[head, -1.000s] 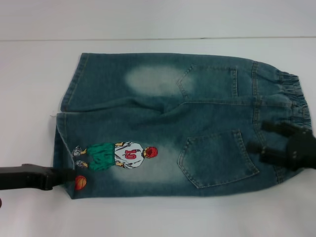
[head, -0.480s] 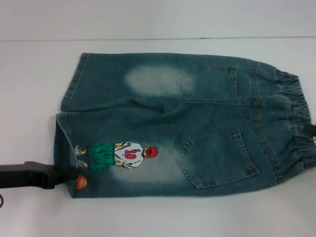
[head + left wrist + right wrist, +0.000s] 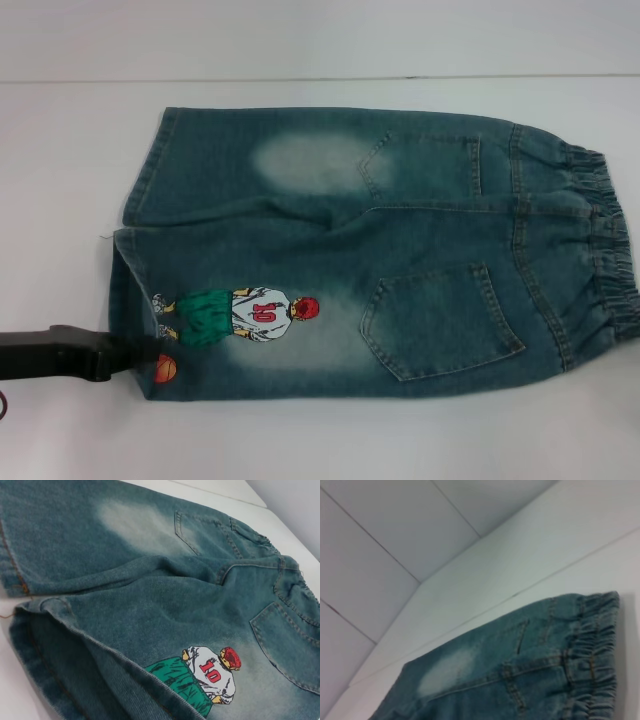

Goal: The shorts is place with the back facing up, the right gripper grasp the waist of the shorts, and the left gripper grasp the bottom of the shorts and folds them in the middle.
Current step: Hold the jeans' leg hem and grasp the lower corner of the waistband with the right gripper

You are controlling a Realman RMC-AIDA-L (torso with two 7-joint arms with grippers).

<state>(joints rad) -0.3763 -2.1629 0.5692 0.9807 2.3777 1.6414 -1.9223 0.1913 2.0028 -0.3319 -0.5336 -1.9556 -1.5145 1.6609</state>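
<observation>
The blue-green denim shorts lie flat on the white table, back pockets up, with the waistband at the right and the leg hems at the left. The number 10 player print is on the near leg. My left gripper reaches in from the left edge and sits at the near leg's hem, beside the small basketball print. The left wrist view shows that hem and the print close up. My right gripper is out of view. The right wrist view looks across the shorts toward the wall, with the waistband at the lower right.
The white table extends around the shorts on all sides. Its far edge meets a pale wall behind. Nothing else stands on it.
My right gripper, at the waistband a second ago, has pulled away to the right and left the head view. The waistband lies flat. The left gripper has barely moved.
</observation>
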